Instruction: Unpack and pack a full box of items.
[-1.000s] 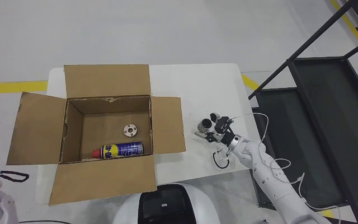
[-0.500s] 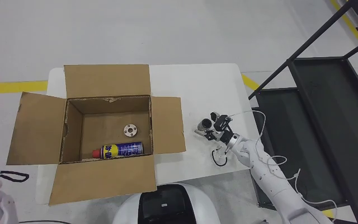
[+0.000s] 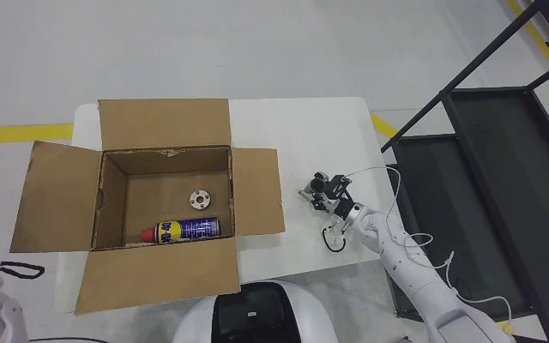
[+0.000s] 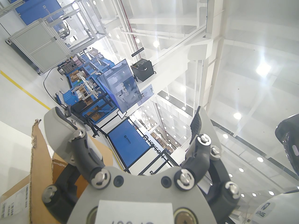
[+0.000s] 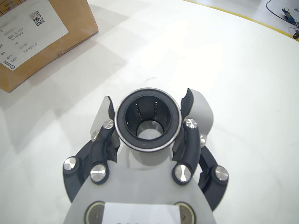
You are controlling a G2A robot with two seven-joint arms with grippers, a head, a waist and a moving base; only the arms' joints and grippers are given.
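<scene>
The white table carries one large thing: an open cardboard box on its left half, all four flaps folded outward and lying flat. In the right wrist view a side wall of the box shows a white label stuck to it.

Two items lie on the box's floor. A blue and yellow spray can lies on its side along the wall nearest the robot, red cap toward the left wall. A small round metal flange with a hole in its middle lies flat near the centre of the floor, just beyond the can and apart from it.

The right gripper is on the open table to the right of the box, just past the tip of the right flap. Its fingers are closing in on a short cylindrical bearing — silver rim, black bore — not yet pinching it from both sides, with the open end facing away from the wrist. The bearing sits low over the tabletop; whether it touches the surface I cannot tell.

The left gripper points up toward the ceiling beside a cardboard edge, its jaws spread wide with nothing between them.
</scene>
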